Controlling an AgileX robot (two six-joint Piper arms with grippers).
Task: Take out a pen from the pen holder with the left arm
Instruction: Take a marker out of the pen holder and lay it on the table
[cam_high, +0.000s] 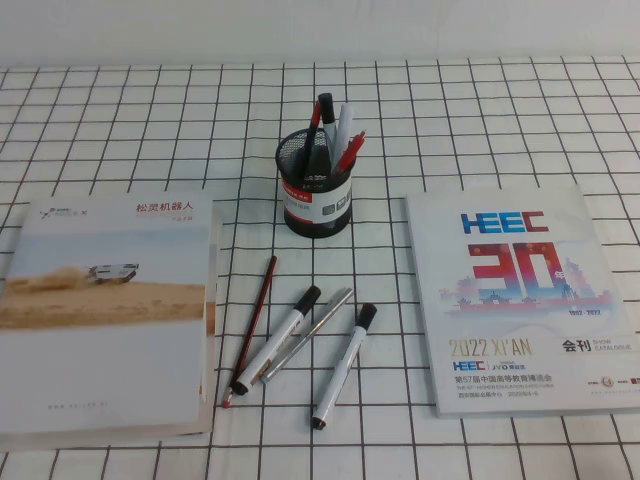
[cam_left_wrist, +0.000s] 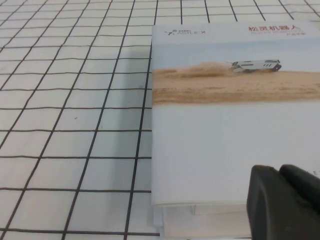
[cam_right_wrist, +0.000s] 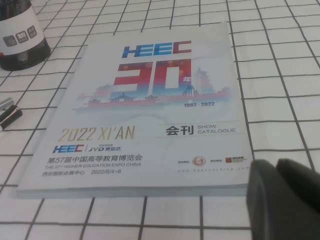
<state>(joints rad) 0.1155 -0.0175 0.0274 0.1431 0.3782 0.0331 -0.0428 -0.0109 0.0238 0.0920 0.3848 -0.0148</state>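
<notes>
Pens (cam_high: 330, 130) are stood in the pen holder (cam_high: 318, 200) at mid-table. The left gripper (cam_left_wrist: 280, 175) is closed, nothing held, over the left booklet (cam_left_wrist: 225, 125). The right gripper (cam_right_wrist: 282, 195) is seen by the right booklet (cam_right_wrist: 150, 100), and whether it is open cannot be told

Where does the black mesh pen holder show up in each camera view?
High view: pen holder at centre; neither gripper visible.
Left wrist view: absent; left gripper, shut, over the desert booklet.
Right wrist view: pen holder at the frame edge, past the HEEC catalogue's far corner; right gripper by its near corner.
Shared landmark: the grid tablecloth.
</notes>
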